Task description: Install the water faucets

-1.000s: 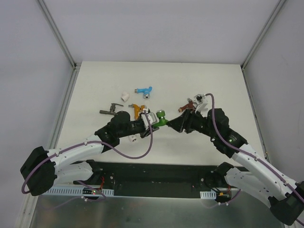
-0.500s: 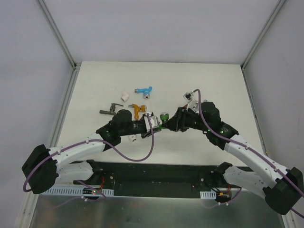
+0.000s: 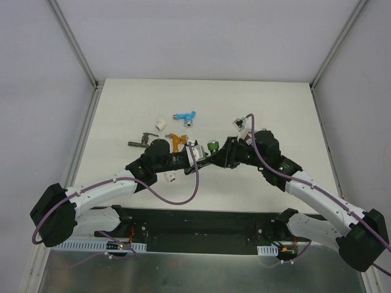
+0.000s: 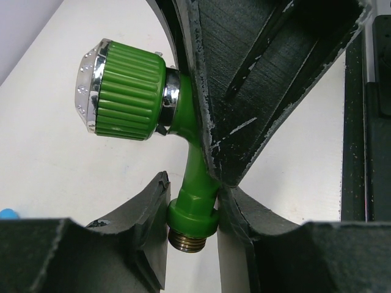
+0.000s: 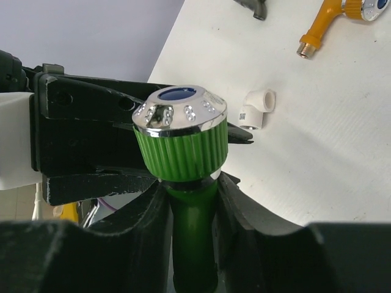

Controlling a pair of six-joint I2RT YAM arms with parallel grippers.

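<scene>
A green faucet (image 3: 211,146) with a ribbed knob and chrome cap hangs above the table's middle, held from both sides. My left gripper (image 4: 194,195) is shut on its green collar just above the brass thread (image 4: 189,242). My right gripper (image 5: 192,189) is shut on the stem under the knob (image 5: 180,143). From above, the left gripper (image 3: 200,154) and right gripper (image 3: 219,156) meet tip to tip. On the table lie a blue faucet (image 3: 185,116), an orange faucet (image 3: 177,140) and a dark grey faucet (image 3: 142,141).
A white pipe fitting (image 3: 161,123) lies near the blue faucet, and another white fitting (image 3: 171,177) sits under my left arm. White and reddish parts (image 3: 242,124) lie behind the right wrist. A white elbow fitting (image 5: 256,108) shows past the knob.
My right gripper has moved left to the green faucet and closed on its stem. The left gripper kept its hold and barely moved.
</scene>
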